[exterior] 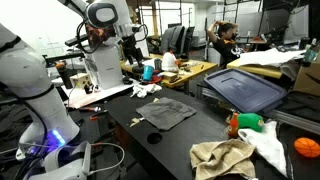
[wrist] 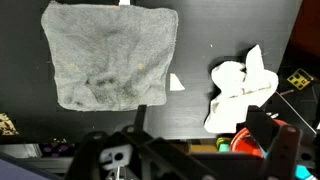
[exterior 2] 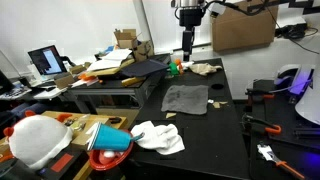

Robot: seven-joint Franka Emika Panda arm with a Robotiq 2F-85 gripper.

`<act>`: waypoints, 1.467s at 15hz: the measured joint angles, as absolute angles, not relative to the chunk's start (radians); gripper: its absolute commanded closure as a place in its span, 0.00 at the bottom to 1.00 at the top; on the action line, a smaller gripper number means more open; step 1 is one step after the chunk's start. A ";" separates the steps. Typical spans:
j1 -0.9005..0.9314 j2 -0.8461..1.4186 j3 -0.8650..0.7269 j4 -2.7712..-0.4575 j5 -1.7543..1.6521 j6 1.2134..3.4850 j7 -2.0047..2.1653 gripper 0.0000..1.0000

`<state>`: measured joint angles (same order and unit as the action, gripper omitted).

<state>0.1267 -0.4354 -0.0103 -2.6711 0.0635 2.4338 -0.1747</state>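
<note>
My gripper (wrist: 203,128) hangs above the black table (wrist: 190,110), open and empty. It touches nothing. Below it in the wrist view lie a grey cloth (wrist: 105,55), spread flat, and a crumpled white cloth (wrist: 238,92) to its right. A small white scrap (wrist: 176,82) lies between them. In both exterior views the gripper (exterior: 130,50) (exterior 2: 187,42) is above the table, near the grey cloth (exterior: 165,112) (exterior 2: 185,98) and the white cloth (exterior: 266,142) (exterior 2: 158,137).
A beige towel (exterior: 222,158) (exterior 2: 205,68) lies on the table, with an orange bottle (exterior: 235,125) and an orange ball (exterior: 306,147) near it. A blue bin lid (exterior: 245,90) stands beside the table. A red bowl (exterior 2: 108,152) sits on a side desk. Tools (exterior 2: 262,122) lie at one edge.
</note>
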 measured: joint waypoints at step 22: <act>-0.027 -0.380 -0.130 -2.705 0.067 2.436 -0.130 0.00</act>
<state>-0.0268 -0.3800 -0.1304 -2.7054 0.0671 2.4361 -0.1300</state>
